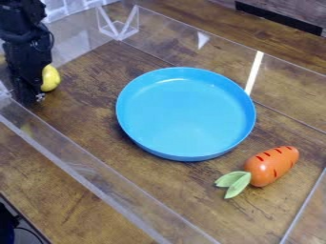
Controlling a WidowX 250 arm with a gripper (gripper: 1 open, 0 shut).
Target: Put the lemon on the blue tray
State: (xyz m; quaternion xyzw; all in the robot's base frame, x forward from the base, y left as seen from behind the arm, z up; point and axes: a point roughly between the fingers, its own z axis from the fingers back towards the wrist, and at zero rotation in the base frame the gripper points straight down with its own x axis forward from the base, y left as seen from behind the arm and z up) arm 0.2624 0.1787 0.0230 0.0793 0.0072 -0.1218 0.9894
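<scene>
Gripper [34, 89] shut | lemon [50, 77] just beside, img R side

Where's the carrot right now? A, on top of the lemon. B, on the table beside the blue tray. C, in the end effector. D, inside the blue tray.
B: the carrot lies on the wooden table, just outside the rim of the blue tray.

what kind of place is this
Probably a robot test bench: a black gripper, clear plastic barriers on a wooden tabletop, and a toy-like carrot.
</scene>
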